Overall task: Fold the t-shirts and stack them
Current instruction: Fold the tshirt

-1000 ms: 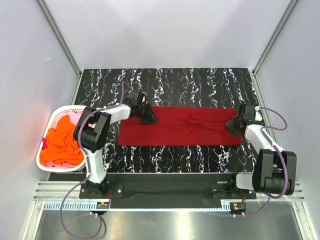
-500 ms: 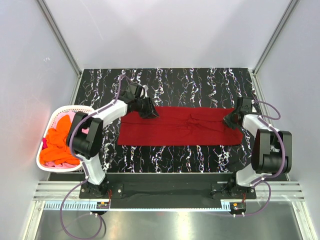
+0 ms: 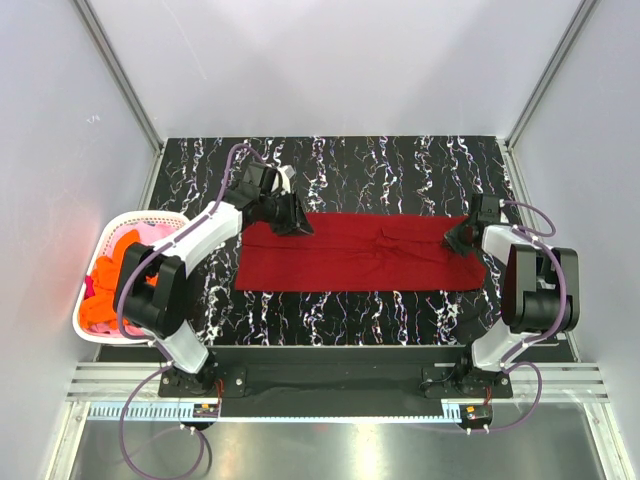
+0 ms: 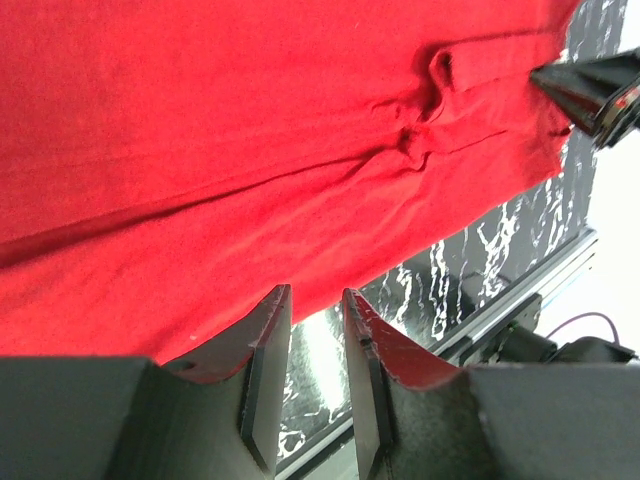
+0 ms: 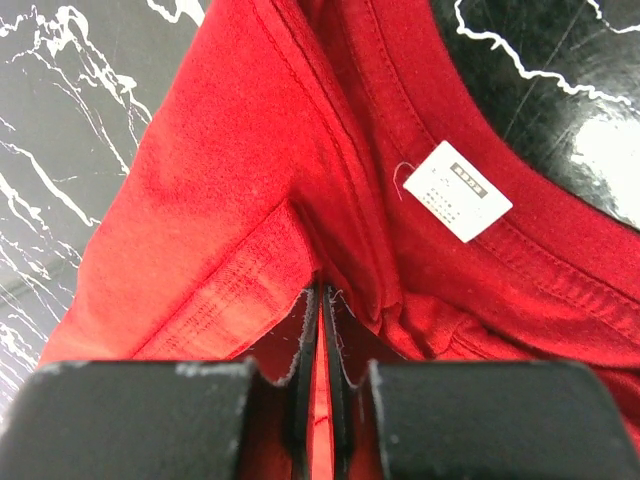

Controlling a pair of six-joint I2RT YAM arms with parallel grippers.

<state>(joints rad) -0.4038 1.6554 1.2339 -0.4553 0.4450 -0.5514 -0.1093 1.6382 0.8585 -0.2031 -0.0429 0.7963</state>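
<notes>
A dark red t-shirt (image 3: 360,252) lies flat on the table as a long strip running left to right. My right gripper (image 3: 458,240) is at its right end, shut on a fold of the red cloth (image 5: 322,292) next to the collar with its white label (image 5: 458,190). My left gripper (image 3: 292,214) hovers over the left part of the strip. It is open, and red cloth and the table show between its fingers. Orange (image 3: 103,285) and pink (image 3: 150,232) t-shirts are heaped in the basket.
The white plastic basket (image 3: 88,330) stands at the table's left edge, partly under my left arm. The black marbled tabletop (image 3: 400,165) is ringed by grey walls. A metal rail (image 3: 330,380) runs along the near edge by the arm bases.
My right gripper has closed onto the shirt's right end. My left arm's elbow has swung left and toward the near side, and its gripper has stayed over nearly the same part of the shirt.
</notes>
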